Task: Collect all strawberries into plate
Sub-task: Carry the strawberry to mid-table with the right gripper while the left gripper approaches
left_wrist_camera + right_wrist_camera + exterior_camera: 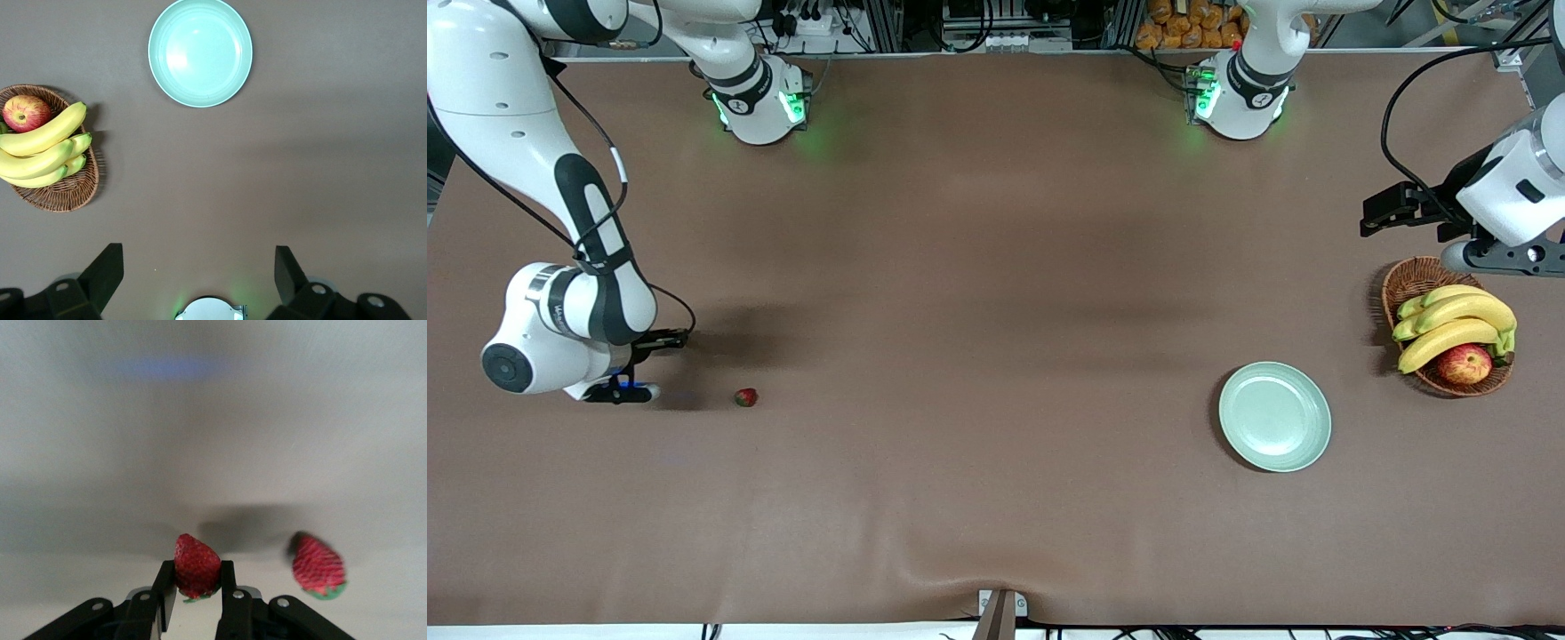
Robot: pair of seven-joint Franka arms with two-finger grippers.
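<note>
Red strawberry (pixel 197 565) pinched in right fingers (pixel 225 583); 2nd strawberry (pixel 318 566) beside; left fingers (pixel 107 270) wide, empty, over table near basket (pixel 63 193).

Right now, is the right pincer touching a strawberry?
Touching. The right wrist view shows the right pincer shut on one strawberry, fingers pressed against both sides. A second strawberry lies apart beside it.

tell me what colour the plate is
Pale mint green, plain and glossy; the plate shows best in the left wrist view.
</note>
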